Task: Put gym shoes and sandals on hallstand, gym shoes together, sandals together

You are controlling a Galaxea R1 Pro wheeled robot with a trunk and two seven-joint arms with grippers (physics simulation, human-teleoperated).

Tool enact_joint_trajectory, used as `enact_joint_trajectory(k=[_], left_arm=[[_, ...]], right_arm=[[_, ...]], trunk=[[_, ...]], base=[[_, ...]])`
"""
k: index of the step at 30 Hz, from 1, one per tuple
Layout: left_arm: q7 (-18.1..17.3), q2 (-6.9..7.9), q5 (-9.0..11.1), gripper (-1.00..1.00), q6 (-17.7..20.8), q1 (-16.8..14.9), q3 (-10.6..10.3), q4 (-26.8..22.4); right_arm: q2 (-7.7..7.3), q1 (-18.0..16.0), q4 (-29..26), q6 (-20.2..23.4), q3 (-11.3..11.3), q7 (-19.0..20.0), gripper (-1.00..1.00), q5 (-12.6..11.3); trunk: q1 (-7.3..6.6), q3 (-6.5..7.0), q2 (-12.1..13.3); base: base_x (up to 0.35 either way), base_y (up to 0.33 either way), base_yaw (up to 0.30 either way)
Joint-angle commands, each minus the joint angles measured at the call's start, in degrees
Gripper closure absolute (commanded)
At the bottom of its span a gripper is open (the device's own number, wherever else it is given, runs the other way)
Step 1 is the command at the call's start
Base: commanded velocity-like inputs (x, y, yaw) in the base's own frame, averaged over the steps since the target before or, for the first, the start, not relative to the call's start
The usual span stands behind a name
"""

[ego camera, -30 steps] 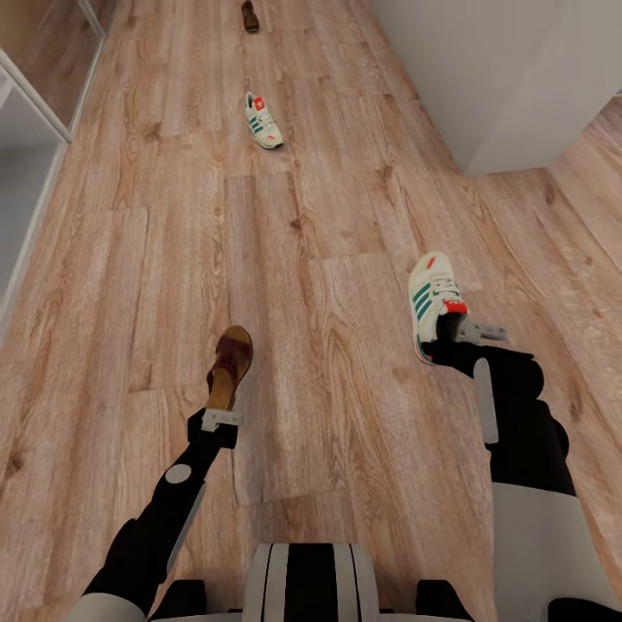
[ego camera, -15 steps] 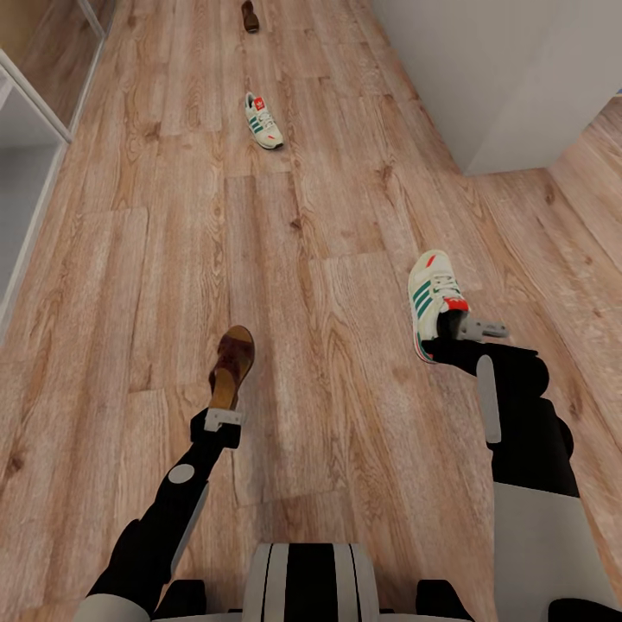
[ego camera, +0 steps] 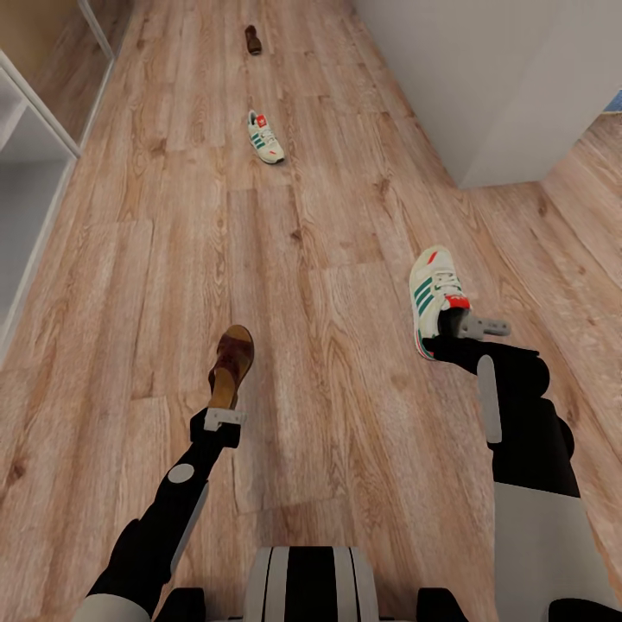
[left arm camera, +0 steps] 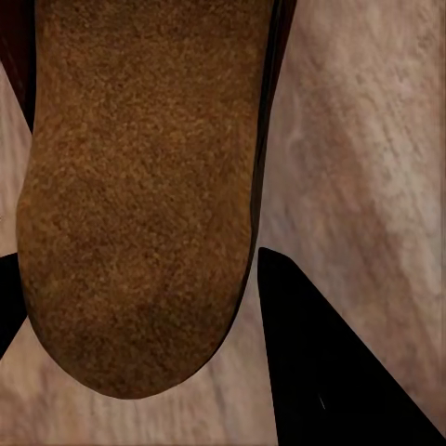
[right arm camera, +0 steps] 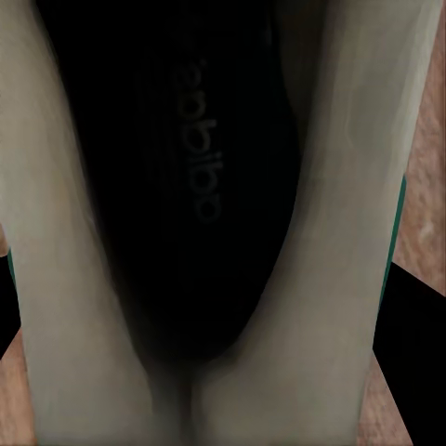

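Sandal (ego camera: 230,366) heel hidden by left jaws | sneaker (ego camera: 434,295) heel behind right jaws

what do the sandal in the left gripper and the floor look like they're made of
Sandal: dark brown, leather-like strap in the head view; its tan footbed looks matte and grainy up close, perhaps suede or cork. Corridor floor: light brown wood-look planks with visible grain, knots and seams, low sheen; solid wood or laminate cannot be told.
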Motion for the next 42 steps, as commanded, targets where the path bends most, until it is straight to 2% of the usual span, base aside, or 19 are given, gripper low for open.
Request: enact_joint_trajectory(k=[1,21,42], left_arm=[[-0.05,0.0,-0.79,1.0,0.35,0.0,-0.03,-0.12],[0.01,0.0,-0.79,1.0,0.43,0.0,-0.06,-0.16],[-0.05,0.0,-0.73,1.0,0.44,0.0,-0.03,-0.16]], right_arm=[[0.03,-0.03,-0.04,0.23,-0.04,-0.01,1.0,0.04],[0.07,0.05,0.02,0.16,-0.02,-0.11,1.0,0.09],[0.09,0.13,0.02,0.07,-0.02,0.07,1.0,0.04]], trunk=[[-0.01,0.06,-0.01],[-0.01,1.9,-0.01],[-0.55,7.9,0.27]], base=[[0.0,0.0,0.0],[0.0,0.0,0.0],[0.0,0.0,0.0]])
